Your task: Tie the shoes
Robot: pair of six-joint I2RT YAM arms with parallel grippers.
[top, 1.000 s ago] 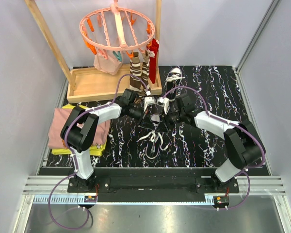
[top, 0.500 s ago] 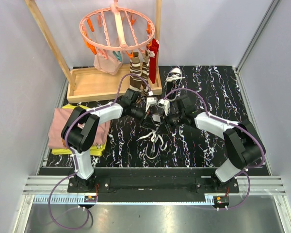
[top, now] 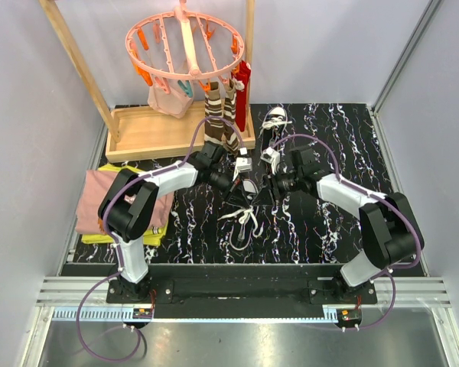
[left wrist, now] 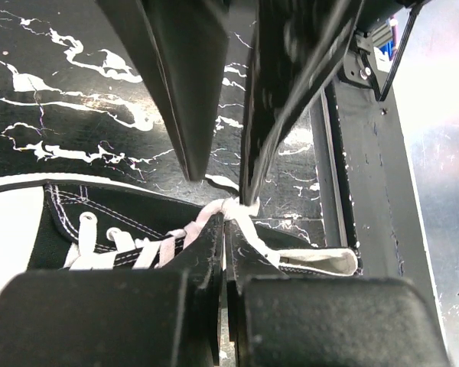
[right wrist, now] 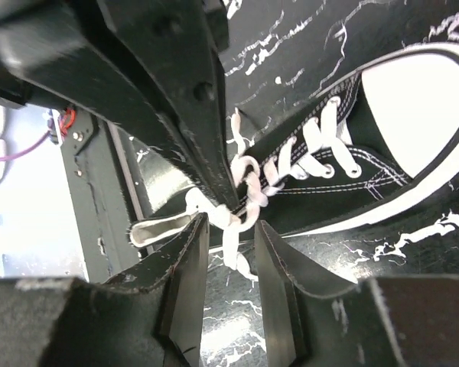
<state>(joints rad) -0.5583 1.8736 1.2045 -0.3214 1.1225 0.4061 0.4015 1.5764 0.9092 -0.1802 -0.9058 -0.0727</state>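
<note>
One black shoe (top: 249, 189) with a white toe cap lies mid-table between my two grippers. Its loose white laces (top: 243, 222) trail toward the near edge. My left gripper (top: 235, 183) is at the shoe's left side. In the left wrist view it (left wrist: 225, 218) is shut on a white lace (left wrist: 241, 208) at the knot above the shoe's tongue (left wrist: 99, 222). My right gripper (top: 271, 186) is at the shoe's right side. In the right wrist view it (right wrist: 229, 223) is open, with a lace end (right wrist: 231, 243) hanging between the jaws, untouched. The second shoe (top: 275, 120) stands at the back.
A wooden rack tray (top: 157, 131) with a pink peg hanger (top: 185, 46) stands at the back left, and brown striped socks (top: 217, 118) hang just behind my left arm. Folded pink and yellow cloths (top: 99, 200) lie at the left edge. Walls close both sides.
Both grippers have shifted slightly to the right over the shoe. The right gripper has drawn back to the shoe's right side, and the left stays at the lace knot.
</note>
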